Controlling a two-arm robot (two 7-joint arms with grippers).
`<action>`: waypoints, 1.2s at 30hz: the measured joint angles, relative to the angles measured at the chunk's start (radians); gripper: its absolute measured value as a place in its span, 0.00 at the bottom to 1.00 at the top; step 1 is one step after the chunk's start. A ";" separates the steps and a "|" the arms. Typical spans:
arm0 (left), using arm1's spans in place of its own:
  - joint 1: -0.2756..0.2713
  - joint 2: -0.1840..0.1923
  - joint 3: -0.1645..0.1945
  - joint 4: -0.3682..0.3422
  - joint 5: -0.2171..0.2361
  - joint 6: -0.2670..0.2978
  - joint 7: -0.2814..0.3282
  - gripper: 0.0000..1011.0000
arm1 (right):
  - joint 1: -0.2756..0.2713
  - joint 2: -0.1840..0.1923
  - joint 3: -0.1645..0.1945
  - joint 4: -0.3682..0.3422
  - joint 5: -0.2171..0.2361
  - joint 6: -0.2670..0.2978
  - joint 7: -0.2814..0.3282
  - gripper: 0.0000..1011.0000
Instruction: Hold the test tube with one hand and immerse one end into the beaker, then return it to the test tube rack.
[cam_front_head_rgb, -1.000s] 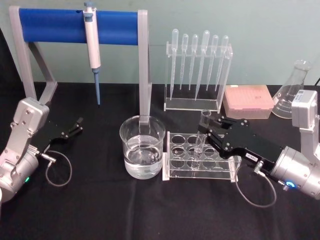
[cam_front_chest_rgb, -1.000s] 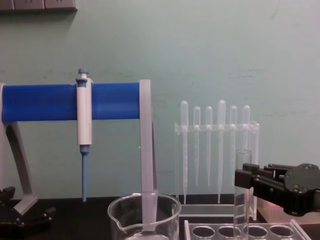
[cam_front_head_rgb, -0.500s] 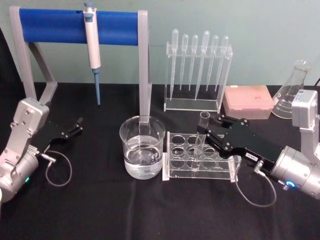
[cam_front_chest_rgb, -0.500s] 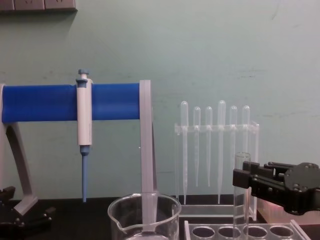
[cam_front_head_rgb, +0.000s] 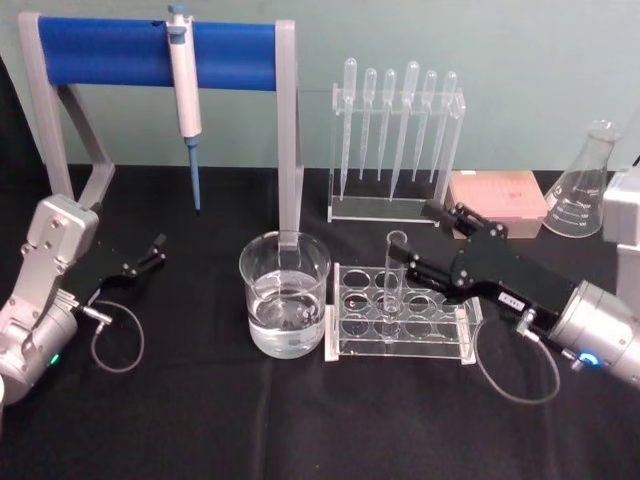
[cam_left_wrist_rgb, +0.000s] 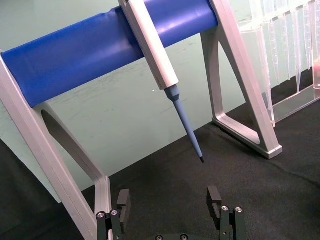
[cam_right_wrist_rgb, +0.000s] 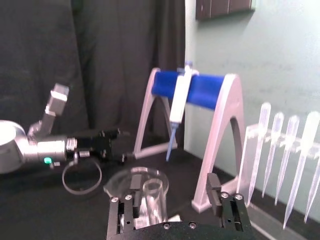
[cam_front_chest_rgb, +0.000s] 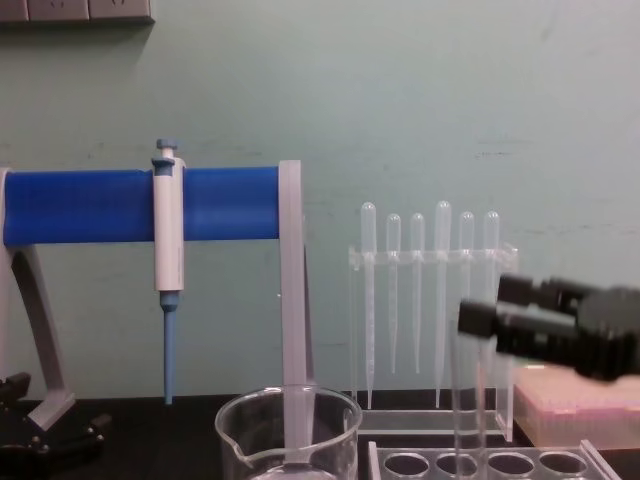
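Note:
The test tube (cam_front_head_rgb: 392, 280) stands upright in a hole of the clear rack (cam_front_head_rgb: 462, 338), its rim above the rack top. My right gripper (cam_front_head_rgb: 422, 240) is open just right of the tube's upper part, one black finger on each side of it. In the right wrist view the test tube (cam_right_wrist_rgb: 152, 197) sits between the spread fingers, close to one of them. The beaker (cam_front_head_rgb: 285, 298), partly filled with clear liquid, stands left of the rack. My left gripper (cam_front_head_rgb: 152, 252) rests open at the far left of the table.
A blue-barred stand (cam_front_head_rgb: 150, 52) holds a pipettor (cam_front_head_rgb: 184, 85) behind the beaker. A clear holder of plastic pipettes (cam_front_head_rgb: 395, 140) stands behind the rack. A pink tip box (cam_front_head_rgb: 495, 200) and a glass flask (cam_front_head_rgb: 585, 185) sit at the back right.
The test tube has sunk lower into the rack. My right gripper has opened, let go of it and risen slightly. The left arm has not moved.

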 joint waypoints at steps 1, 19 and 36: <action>0.000 0.000 0.000 0.000 0.000 0.000 0.000 0.99 | -0.004 0.002 0.009 -0.016 0.009 0.000 -0.001 0.78; 0.000 0.000 0.000 0.000 0.000 0.000 0.000 0.99 | -0.029 -0.064 0.101 -0.060 0.002 0.033 -0.213 0.99; 0.000 0.000 0.000 0.000 0.000 0.000 0.000 0.99 | -0.040 -0.231 0.155 0.099 -0.318 -0.036 -0.637 0.99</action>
